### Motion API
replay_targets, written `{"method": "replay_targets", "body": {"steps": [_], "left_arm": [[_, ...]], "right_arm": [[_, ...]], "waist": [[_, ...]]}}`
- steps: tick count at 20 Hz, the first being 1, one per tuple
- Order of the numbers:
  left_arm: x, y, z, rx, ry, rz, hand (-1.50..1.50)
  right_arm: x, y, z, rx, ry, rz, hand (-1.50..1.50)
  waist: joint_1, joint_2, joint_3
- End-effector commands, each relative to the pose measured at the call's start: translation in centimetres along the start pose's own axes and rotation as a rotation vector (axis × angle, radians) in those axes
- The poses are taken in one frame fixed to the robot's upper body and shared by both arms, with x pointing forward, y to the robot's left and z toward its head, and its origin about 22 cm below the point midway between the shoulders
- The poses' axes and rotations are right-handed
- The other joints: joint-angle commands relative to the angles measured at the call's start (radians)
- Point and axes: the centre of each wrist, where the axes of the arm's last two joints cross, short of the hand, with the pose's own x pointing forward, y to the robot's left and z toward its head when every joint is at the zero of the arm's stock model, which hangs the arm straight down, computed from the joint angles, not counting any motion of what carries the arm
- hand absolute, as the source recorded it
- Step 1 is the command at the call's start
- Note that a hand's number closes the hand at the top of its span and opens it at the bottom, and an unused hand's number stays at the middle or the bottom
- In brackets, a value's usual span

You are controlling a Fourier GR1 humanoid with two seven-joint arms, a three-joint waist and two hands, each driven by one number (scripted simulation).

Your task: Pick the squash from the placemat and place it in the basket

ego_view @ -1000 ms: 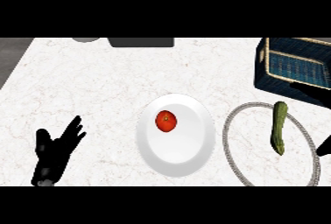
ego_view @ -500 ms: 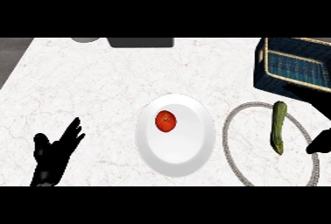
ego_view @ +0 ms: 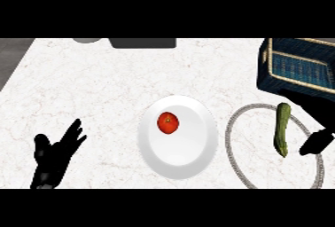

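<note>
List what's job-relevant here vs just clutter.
Job:
- squash, lying on the placemat
- basket, top right
- right hand, beside the squash

Clutter:
- white plate
- tomato on the plate
- left hand, resting open at lower left

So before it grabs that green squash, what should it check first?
1. Long green squash lying on the round white placemat: ok.
2. Right robot hand beside the squash, not yet touching it: ok.
3. Right robot hand's fingers open: cannot tell.
4. Dark blue woven basket open on top, nothing seen inside: ok.
5. Left robot hand open, away from the white plate with its red tomato: ok.
</note>
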Motion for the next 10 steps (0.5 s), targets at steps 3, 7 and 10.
{"method": "replay_targets", "body": {"steps": [3,7,10], "left_arm": [[-1.7,-0.4,0.2,0.005,0.116,-0.002,0.0],[-2.7,-0.9,-0.8,-0.005,0.109,0.002,0.0],[-2.3,1.5,0.8,0.028,0.115,-0.005,0.0]], "right_arm": [[-0.8,2.7,-1.3,0.063,0.054,0.055,-1.5],[0.8,1.1,-2.2,0.069,0.052,0.047,-1.5],[0.0,3.6,-2.1,0.071,0.044,0.039,-1.5]], "waist": [[0.004,0.01,-0.01],[-0.004,0.009,-0.011],[-0.001,0.008,-0.01]]}}
